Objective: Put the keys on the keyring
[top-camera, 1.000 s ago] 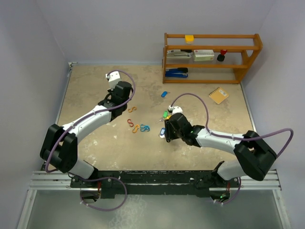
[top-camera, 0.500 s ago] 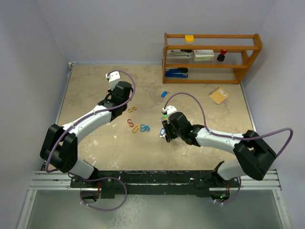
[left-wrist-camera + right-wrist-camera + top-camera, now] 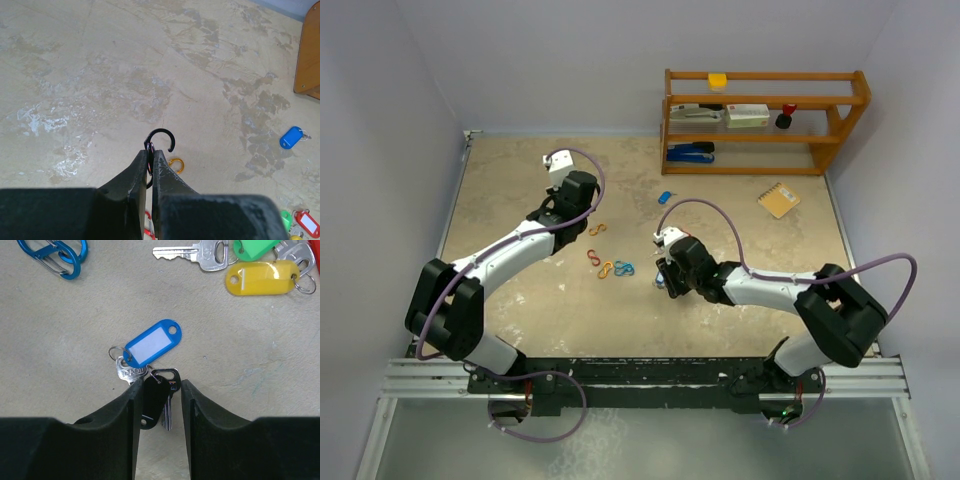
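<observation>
**Right tool poised over black-tagged key; keyring held in left**

We find the left tool [image 3: 152, 152] clenched on the black keyring [image 3: 159, 131], whose open hook stands clear above the fingertips. The right tool [image 3: 161, 387] is released, its jaws astride the black-tagged key [image 3: 152, 402], which lies flat on the worktop [image 3: 60, 340]. The blue-tagged key [image 3: 150, 344] touches it at 12 o'clock, and the yellow-tagged key [image 3: 260, 277] lies at 2 o'clock. We judge these keys light, rigid and prone to skid. The tag's long edges offer the best hold, leaving the eye end free for threading.
</observation>
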